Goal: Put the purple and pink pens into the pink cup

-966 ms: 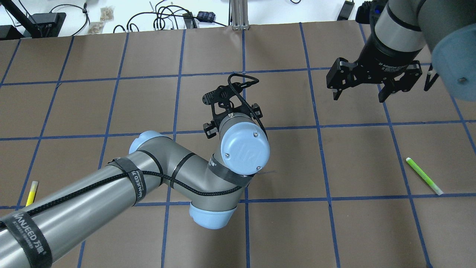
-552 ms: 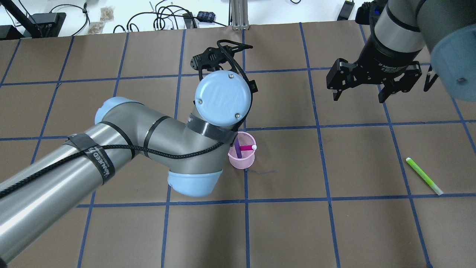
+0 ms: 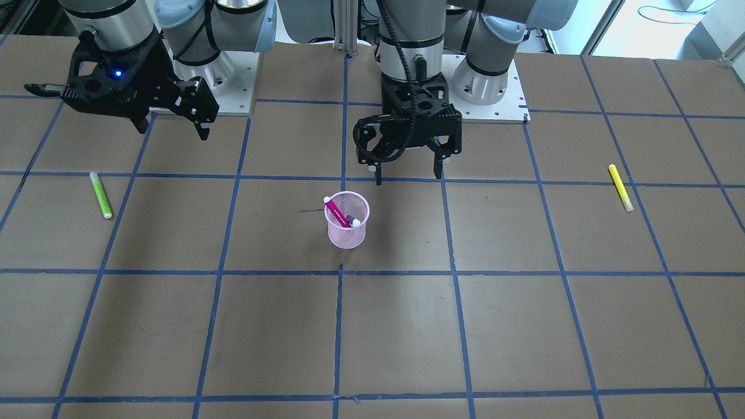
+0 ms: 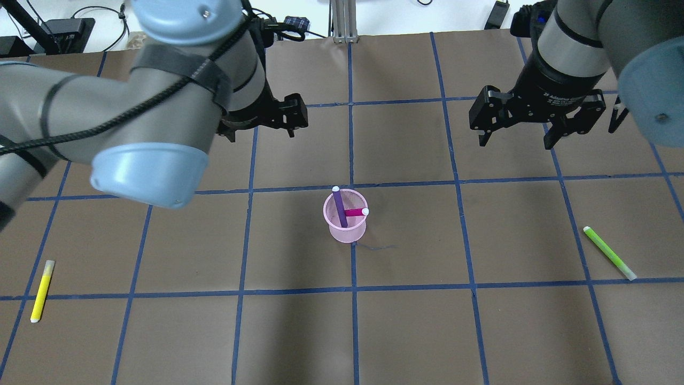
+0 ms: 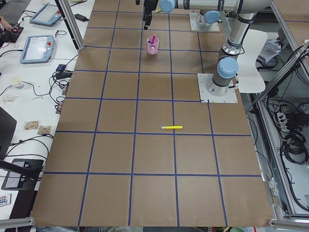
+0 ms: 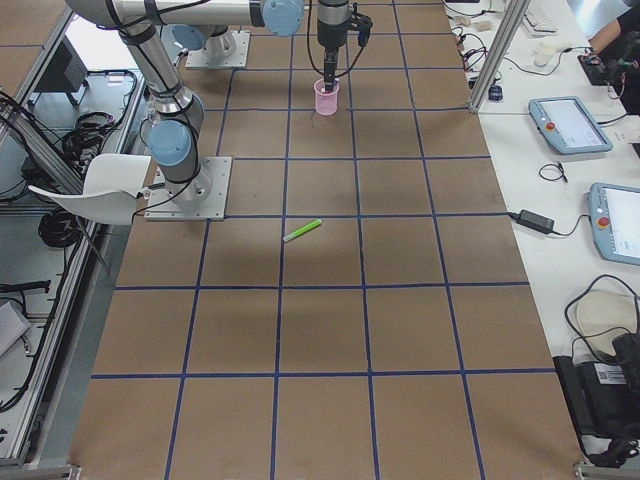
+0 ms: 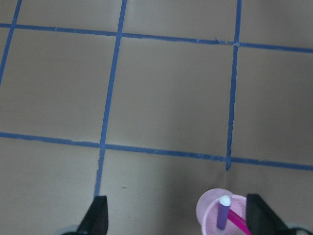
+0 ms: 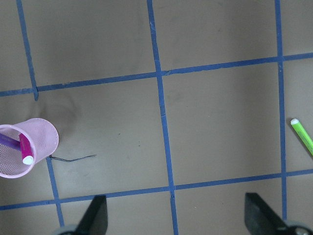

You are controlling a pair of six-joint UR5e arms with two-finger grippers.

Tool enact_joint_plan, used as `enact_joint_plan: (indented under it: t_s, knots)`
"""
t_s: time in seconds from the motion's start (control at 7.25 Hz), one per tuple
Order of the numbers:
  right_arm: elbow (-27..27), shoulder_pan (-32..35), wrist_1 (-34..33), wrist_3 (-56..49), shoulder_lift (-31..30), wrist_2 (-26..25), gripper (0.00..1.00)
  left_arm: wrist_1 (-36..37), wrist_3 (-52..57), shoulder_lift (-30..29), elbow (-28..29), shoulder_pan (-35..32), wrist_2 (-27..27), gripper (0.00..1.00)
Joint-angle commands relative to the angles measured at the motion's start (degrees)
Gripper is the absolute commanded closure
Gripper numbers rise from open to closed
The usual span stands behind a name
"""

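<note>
The pink mesh cup [image 4: 346, 227] stands upright at the table's centre. A purple pen [image 4: 338, 206] and a pink pen [image 4: 355, 212] lean inside it, white caps up. The cup also shows in the front view [image 3: 347, 233]. My left gripper [image 4: 263, 133] is open and empty, raised, just behind and slightly left of the cup; in the front view it [image 3: 407, 174] hangs behind the cup. The left wrist view shows the cup [image 7: 210, 215] and purple pen [image 7: 223, 213] at its lower edge. My right gripper [image 4: 515, 141] is open and empty, raised at the far right.
A yellow pen [image 4: 41, 290] lies near the left front of the table. A green pen [image 4: 609, 252] lies at the right and shows in the right wrist view [image 8: 303, 137]. Blue tape lines grid the brown table.
My left arm has lifted and swung back from over the cup and slightly to the left, uncovering the cup with both pens in it. The right arm has not moved.
</note>
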Motion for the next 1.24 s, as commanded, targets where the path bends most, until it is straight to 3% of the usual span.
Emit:
enact_joint_plan:
  t_s: [0.0,0.28,1.1]
  knots:
    - [0.0,0.0,0.0,0.0,0.1,-0.1,0.0,-10.1,14.6,3.6,2.3,9.1,-3.6,0.0]
    - [0.0,0.0,-0.1,0.0,0.1,0.0,0.0,-17.6,14.9,2.6,6.9,12.7,-5.4,0.0]
    - [0.0,-0.1,0.0,0.0,0.0,0.0,0.0,-18.6,23.3,2.2,8.7,13.3,-4.4,0.0]
